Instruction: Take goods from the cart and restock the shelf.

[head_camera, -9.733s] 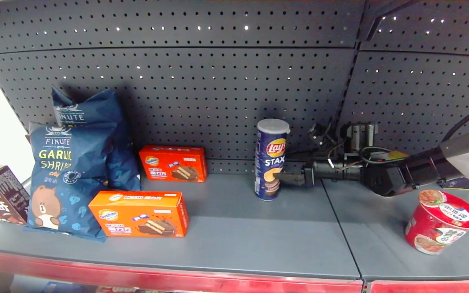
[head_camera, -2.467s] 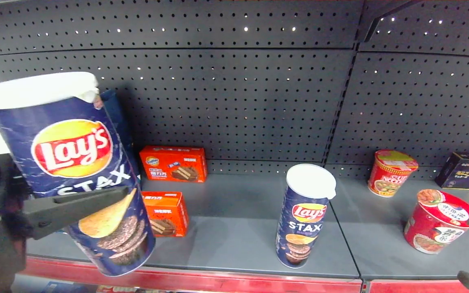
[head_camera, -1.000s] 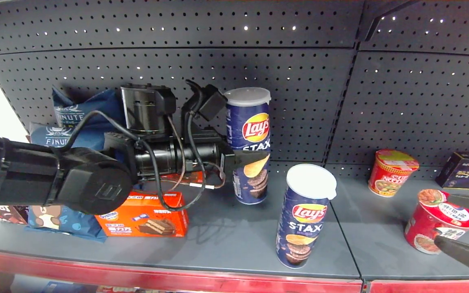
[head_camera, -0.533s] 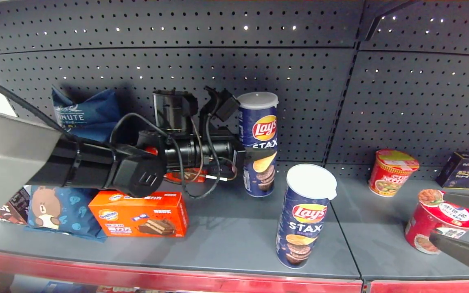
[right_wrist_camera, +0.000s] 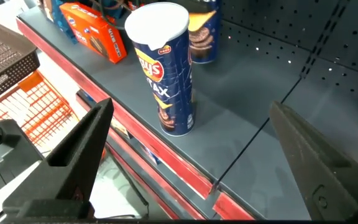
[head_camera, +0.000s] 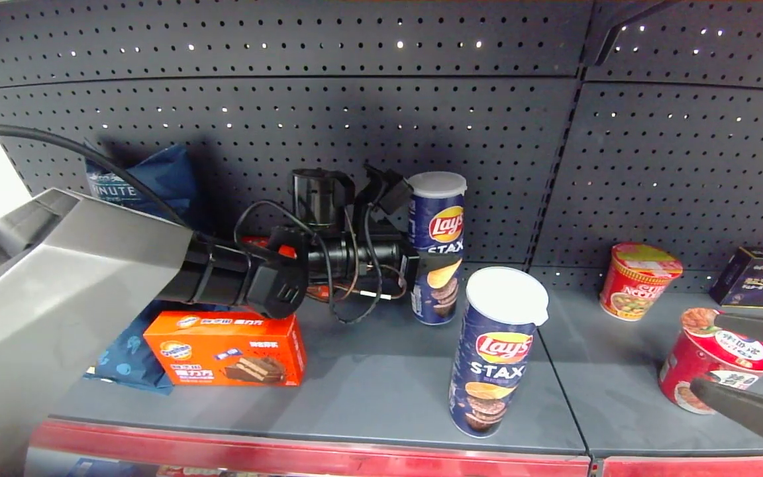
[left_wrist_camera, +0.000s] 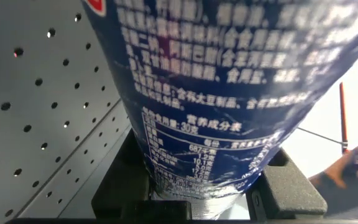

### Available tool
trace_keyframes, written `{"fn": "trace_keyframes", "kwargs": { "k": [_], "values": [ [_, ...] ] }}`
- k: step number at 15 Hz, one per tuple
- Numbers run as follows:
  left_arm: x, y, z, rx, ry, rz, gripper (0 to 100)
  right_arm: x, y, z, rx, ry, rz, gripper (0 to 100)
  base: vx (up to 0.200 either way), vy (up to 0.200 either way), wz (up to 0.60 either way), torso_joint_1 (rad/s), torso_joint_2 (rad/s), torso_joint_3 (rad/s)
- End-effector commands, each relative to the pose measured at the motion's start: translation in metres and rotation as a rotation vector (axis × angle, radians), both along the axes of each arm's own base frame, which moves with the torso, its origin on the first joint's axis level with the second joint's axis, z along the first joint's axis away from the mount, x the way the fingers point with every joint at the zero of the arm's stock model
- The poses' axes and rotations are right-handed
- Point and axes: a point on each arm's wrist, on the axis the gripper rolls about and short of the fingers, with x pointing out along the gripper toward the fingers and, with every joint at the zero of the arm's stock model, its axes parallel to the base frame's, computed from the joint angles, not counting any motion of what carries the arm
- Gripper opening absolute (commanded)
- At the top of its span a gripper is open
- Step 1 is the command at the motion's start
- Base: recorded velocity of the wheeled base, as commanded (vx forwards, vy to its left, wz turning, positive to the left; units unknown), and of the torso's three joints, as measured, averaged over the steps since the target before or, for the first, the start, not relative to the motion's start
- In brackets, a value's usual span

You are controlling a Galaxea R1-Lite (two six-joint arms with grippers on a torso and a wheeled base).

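Two cans are showing on the shelf (head_camera: 368, 391) now. The front can (head_camera: 497, 351) is standing free near the shelf edge. The rear can (head_camera: 436, 248) is sitting upright in the left gripper (head_camera: 429, 265), close to the pegboard (head_camera: 355, 132), behind and slightly left of the front one. Left gripper is clamping the rear can low on its body, and the left wrist view is showing it pinched between both pads, so it is not releasing yet. Over the last second the left arm is pushing deeper along the shelf and carrying the can back, rightward and down. A second ago it was hanging clearly above the shelf; now its base is riding at about shelf level, though contact is too close to call. Two and a half seconds ago that can was right up near the head camera, so the carry to the shelf is nearly finishing. By my read, only set-down and letting go are remaining for this item. Front can is not shifting across those frames. Right gripper (head_camera: 704, 352) is hanging wide open in front of the shelf's right end, near the red bowl (head_camera: 739, 348), holding nothing, roughly where it was a second ago. Orange box (head_camera: 226, 348) is staying put beside the left arm.
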Motion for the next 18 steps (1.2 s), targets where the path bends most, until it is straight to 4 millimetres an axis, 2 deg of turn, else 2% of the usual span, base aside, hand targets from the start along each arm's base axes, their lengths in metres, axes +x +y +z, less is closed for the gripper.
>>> {"fn": "trace_keyframes", "kwargs": {
  "k": [1, 8, 18],
  "values": [
    [0.007, -0.002, -0.011, 0.008, 0.011, 0.003, 0, 0.0, 0.0, 0.0, -0.001, 0.001, 0.003, 100, 0.0, 0.0, 0.0, 0.0, 0.0, 0.0],
    [0.023, -0.01, -0.024, 0.006, 0.01, 0.005, 0, 0.0, 0.001, -0.001, -0.001, 0.003, 0.016, 100, 0.0, 0.0, 0.0, 0.0, 0.0, 0.0],
    [0.032, -0.014, -0.035, 0.009, 0.015, 0.008, 0, 0.002, 0.004, -0.002, -0.008, 0.015, 0.03, 100, 0.0, 0.0, 0.0, 0.0, 0.0, 0.0]
  ]
}}
